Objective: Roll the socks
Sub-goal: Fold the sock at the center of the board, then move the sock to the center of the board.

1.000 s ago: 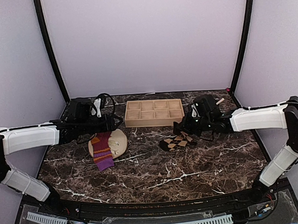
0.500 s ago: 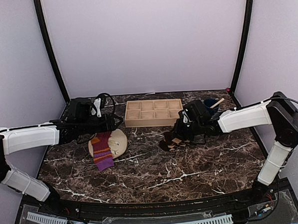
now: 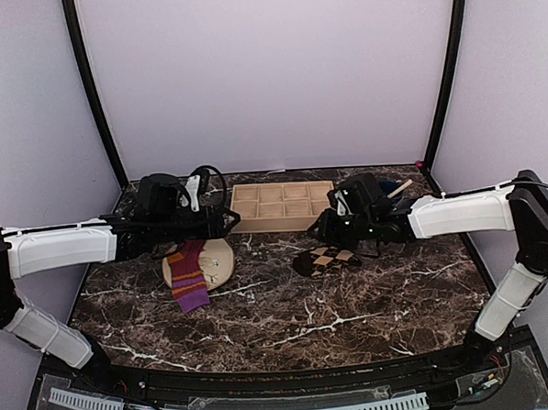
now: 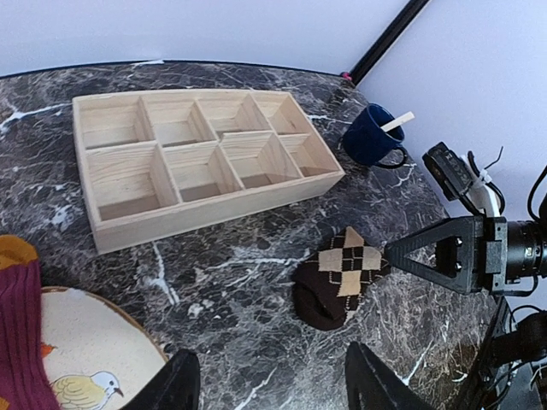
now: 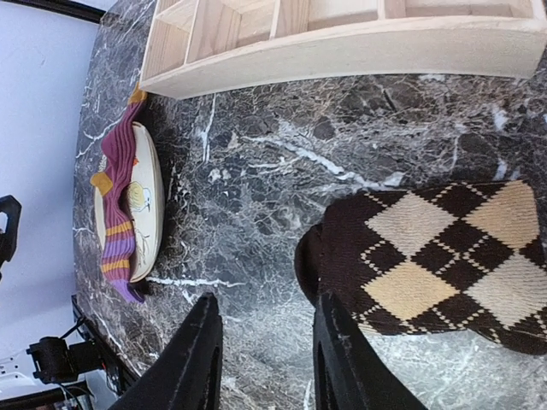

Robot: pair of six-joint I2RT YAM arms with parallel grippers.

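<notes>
Argyle sock (image 3: 326,258): brown-tan, folded short, before wooden tray (image 3: 280,225) | striped sock (image 3: 188,276): magenta-orange, flat (on plate (image 3: 220,256)), tray's front-left | left gripper (image 4: 269,384), right gripper (image 5: 261,359): spread, empty

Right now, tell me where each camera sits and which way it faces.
Top external: above and behind, looking down at the table; both arms show.
Left wrist: faces right, across the wooden tray to the argyle sock; own open jaws at bottom.
Right wrist: faces left, past the argyle sock to the plate; own jaws at bottom.
Both wrists share sock and tray.
</notes>
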